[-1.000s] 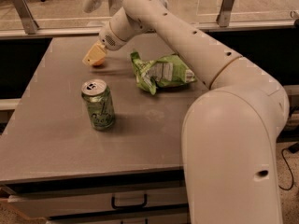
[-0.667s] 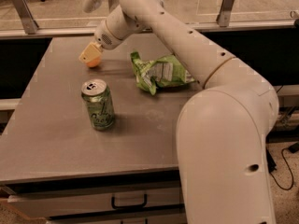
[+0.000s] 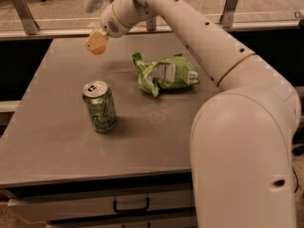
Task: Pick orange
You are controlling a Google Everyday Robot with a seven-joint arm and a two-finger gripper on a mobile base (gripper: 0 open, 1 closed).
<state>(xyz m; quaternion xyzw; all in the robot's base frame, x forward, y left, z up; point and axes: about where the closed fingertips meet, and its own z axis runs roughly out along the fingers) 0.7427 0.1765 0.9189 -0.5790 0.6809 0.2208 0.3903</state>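
The orange (image 3: 99, 48) is a small round light-orange fruit, held in the air above the far left part of the grey table (image 3: 57, 127). My gripper (image 3: 96, 41) is shut on it, its pale fingers covering the fruit's top and left side. The white arm reaches in from the lower right, across the table, to the gripper at the upper left. The orange hangs clear of the table surface.
A green soda can (image 3: 99, 106) stands upright on the left middle of the table. A crumpled green bag (image 3: 164, 72) lies at the centre right, just under the arm. A drawer handle (image 3: 131, 206) shows below the front edge. A railing runs behind the table.
The gripper has risen with the orange in it, from close to the table surface to well above it. The can and bag have not moved.
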